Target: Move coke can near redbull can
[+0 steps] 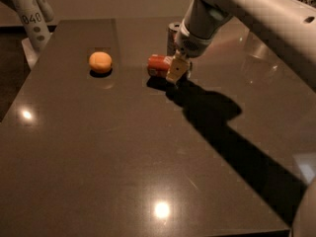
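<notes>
- One dark, glossy table (pixel 123 157) carries everything.
- One white arm (pixel 256 14) comes in from the upper right.
- One gripper (pixel 177 72) sits at the arm's end, low over the table. Its fingers are opening at the right end of the coke can.
- One redbull can (pixel 173 33) stands upright just behind the gripper, partly hidden by the arm.
- One coke can (pixel 158 65) lies on its side, near the redbull can and in front of it.
- One orange (pixel 100 62) sits well apart, on the left.
</notes>
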You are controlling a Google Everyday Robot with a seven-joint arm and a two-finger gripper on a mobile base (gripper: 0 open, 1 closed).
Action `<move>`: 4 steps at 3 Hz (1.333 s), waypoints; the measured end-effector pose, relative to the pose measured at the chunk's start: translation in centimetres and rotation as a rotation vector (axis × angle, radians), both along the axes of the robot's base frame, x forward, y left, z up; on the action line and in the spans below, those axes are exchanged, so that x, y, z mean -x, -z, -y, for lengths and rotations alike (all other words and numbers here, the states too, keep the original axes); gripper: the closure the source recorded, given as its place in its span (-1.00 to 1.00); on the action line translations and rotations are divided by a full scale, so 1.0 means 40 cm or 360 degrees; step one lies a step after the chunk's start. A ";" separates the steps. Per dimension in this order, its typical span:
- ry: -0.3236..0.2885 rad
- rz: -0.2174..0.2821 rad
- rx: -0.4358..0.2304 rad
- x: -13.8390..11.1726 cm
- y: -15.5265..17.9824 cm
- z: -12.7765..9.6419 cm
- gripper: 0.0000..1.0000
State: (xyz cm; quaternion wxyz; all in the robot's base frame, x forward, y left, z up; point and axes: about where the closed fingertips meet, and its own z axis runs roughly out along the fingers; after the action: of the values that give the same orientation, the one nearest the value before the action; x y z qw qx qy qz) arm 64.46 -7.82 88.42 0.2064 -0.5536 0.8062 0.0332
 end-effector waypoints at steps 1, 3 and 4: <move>0.0029 -0.0010 0.0034 -0.033 0.012 0.037 0.04; 0.0073 -0.0042 0.0031 -0.061 0.037 0.105 -0.89; 0.0059 -0.0071 0.0007 -0.058 0.057 0.110 -1.00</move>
State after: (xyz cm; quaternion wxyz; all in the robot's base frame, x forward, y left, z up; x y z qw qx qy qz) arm 66.77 -12.23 86.16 0.1876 -0.5382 0.8207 0.0399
